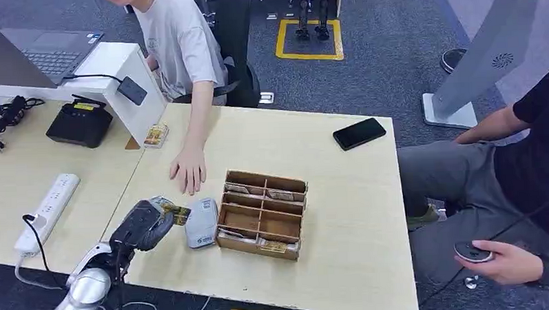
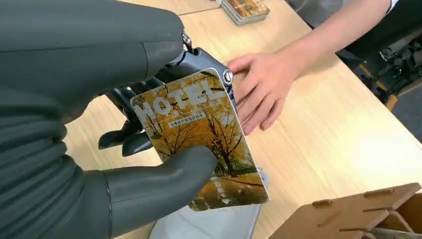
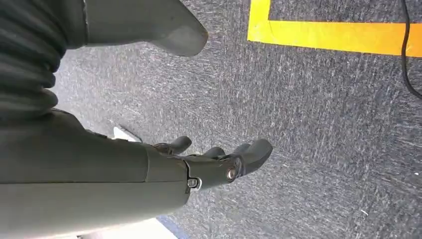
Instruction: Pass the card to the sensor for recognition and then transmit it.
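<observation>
You can read "HOTEL" in large pale letters across the card [image 2: 199, 134]; its smaller print is in Chinese.

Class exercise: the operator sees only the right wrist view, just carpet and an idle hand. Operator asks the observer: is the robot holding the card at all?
Observer: Yes, the left hand holds a yellow hotel card.
Operator: Where is the sensor?
Observer: The small white sensor lies on the table, beside a cardboard organizer.
Operator: Anyone close by?
Observer: A person's hand rests flat on the table just beyond the sensor.
</observation>
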Motion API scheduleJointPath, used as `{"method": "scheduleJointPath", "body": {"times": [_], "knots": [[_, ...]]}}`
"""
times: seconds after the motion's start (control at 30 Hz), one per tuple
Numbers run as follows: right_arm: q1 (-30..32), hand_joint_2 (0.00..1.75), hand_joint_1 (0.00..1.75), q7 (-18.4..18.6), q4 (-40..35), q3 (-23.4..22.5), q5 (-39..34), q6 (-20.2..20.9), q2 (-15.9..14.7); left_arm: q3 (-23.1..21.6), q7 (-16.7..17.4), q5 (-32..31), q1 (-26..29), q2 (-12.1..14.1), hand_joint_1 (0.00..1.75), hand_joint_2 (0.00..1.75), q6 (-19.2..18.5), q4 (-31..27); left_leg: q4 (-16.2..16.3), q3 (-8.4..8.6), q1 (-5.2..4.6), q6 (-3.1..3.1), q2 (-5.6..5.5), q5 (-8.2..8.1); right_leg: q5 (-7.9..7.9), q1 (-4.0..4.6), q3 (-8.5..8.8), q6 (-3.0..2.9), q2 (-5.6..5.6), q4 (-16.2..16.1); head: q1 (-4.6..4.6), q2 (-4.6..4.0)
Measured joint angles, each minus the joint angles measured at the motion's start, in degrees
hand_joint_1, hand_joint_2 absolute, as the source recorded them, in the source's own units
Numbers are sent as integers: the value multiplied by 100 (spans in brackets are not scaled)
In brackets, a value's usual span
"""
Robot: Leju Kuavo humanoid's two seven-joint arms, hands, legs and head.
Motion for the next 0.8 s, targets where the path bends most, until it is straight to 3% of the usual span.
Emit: {"method": "scheduleJointPath", "body": {"times": [0.17,0.4,0.6,0.8], "knots": [[-3,175,0,2,0,0,-4,0,0,-42,42,-145,-2,-57,175,175,81,87,0,-1,0,0,0,0,0,0,-1,0,-1,0,2,0],[-8,175,0,114,0,74,-7,9,20,-42,61,-807,-71,-560,175,175,888,494,1,-1,-2,1,-2,0,1,-1,1,1,-4,-1,2,0],[-10,175,0,109,0,164,-20,2,39,-42,52,-982,-161,-916,175,175,1253,842,1,-1,-3,1,-2,0,1,-2,1,1,-4,-1,2,0],[-12,175,0,105,0,256,-37,0,57,-35,52,-1185,-257,-1082,175,175,1611,1266,1,-1,-1,1,-3,0,0,-1,1,1,-4,0,0,0]]}}
